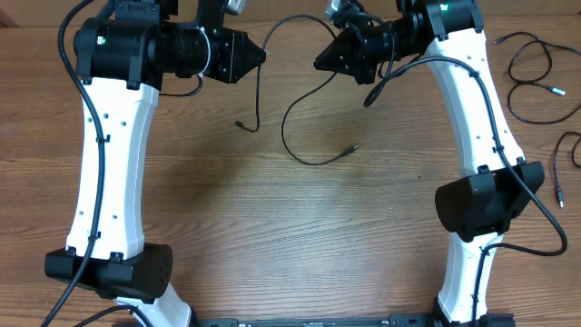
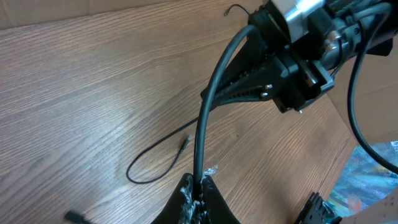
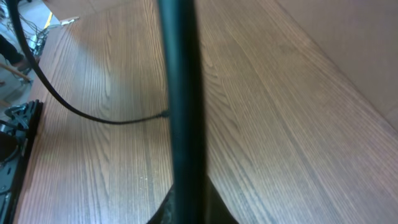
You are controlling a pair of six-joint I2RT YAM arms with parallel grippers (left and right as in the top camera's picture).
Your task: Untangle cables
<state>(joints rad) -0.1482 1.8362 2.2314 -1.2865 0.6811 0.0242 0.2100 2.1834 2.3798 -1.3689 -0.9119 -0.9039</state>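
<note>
your left gripper (image 1: 260, 55), upper left of centre in the overhead, is clamped tight on the cable (image 1: 298, 20). in the left wrist view the fingers meet on it at the bottom edge w/ no gap. from there one tail drops to a small plug (image 1: 241, 123) hanging above the table (image 1: 272, 236), just below the gripper. moving right, the cable arcs up off the wood btwn the two grippers, near the top edge. your right gripper (image 1: 320, 61), upper right of centre, is closed on that same cable. the right wrist cam shows it as a thick black bar running up from the fingers. below that gripper the other tail loops down and round on the table, ending in a second plug (image 1: 354, 147) near mid frame. far right, well apart, more cables (image 1: 531, 80) lie in loose curves by the frame's edge.
</note>
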